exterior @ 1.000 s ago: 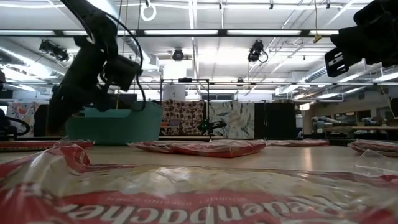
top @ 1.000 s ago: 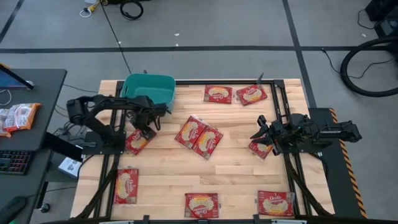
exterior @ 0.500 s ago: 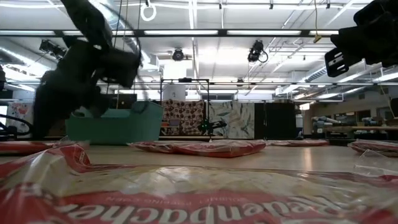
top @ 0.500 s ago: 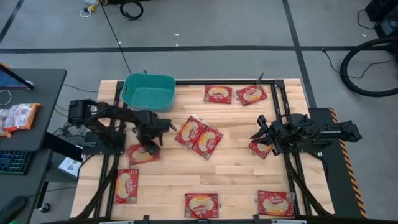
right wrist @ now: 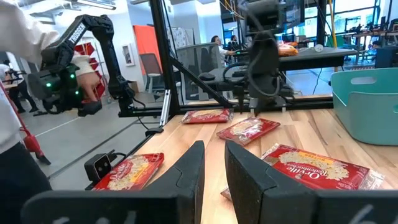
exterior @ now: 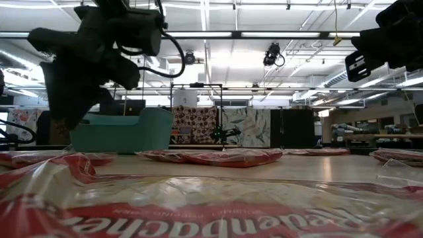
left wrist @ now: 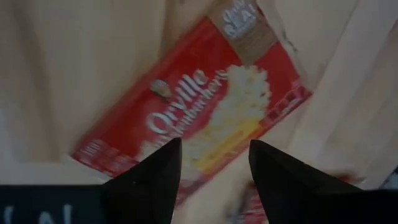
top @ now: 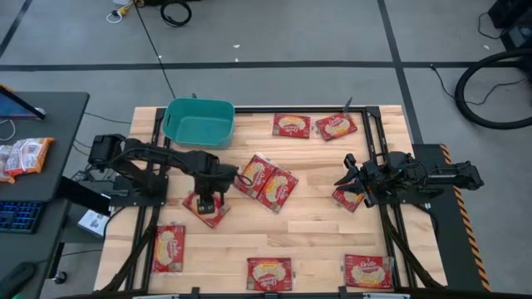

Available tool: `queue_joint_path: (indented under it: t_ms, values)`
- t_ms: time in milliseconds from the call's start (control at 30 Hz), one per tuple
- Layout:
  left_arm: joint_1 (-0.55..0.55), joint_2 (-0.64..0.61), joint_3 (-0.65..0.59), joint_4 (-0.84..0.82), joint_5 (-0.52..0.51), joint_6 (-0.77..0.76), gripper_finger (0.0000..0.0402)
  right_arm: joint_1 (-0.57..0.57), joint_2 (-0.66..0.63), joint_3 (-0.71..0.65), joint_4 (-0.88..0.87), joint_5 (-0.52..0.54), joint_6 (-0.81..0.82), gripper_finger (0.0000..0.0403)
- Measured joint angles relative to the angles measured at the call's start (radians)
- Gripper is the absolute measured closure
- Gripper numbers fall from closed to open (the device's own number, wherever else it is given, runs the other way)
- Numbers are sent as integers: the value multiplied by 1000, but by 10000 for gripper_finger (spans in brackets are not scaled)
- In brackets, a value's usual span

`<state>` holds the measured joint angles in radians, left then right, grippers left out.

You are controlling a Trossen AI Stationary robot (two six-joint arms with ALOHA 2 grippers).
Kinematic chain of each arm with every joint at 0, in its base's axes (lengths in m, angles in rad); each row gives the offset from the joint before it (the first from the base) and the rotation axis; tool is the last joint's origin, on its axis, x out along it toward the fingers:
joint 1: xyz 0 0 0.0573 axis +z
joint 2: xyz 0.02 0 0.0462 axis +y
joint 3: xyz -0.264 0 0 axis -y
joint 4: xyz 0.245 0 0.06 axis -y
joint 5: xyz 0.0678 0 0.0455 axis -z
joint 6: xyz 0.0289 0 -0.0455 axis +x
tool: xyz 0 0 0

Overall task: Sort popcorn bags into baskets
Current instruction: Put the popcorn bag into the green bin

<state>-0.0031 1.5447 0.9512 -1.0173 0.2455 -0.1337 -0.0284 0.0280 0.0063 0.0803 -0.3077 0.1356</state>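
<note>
Several red popcorn bags lie flat on the wooden table. One bag lies under my left gripper. That gripper is open and points down, above the bag in the low view. A pair of bags overlaps at mid-table. The teal basket stands at the far left, with no bag showing inside. My right gripper waits open at the right, over part of another bag.
More bags lie at the far edge and along the near edge; the middle near one fills the low view's foreground. Black frame rails border the table. A person stands beyond the table.
My left gripper has swung from beside the basket toward the near edge and rightward, turning as it went. The bag beside it has slid right and nearer and turned about, and now lies under the fingers. The right arm has kept still.
</note>
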Motion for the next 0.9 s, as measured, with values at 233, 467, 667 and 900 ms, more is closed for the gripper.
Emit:
queue_joint_path:
  t_ms: [233,467,667,900]
  values:
    - [56,2,0,40,-95,344,170,0,0,0,0,0,0,334]
    - [55,114,-20,76,-119,519,151,0,0,0,0,0,0,334]
    - [51,222,-12,108,-153,538,158,0,0,0,0,0,0,334]
    - [10,238,-12,92,-136,587,193,0,0,0,0,0,0,334]
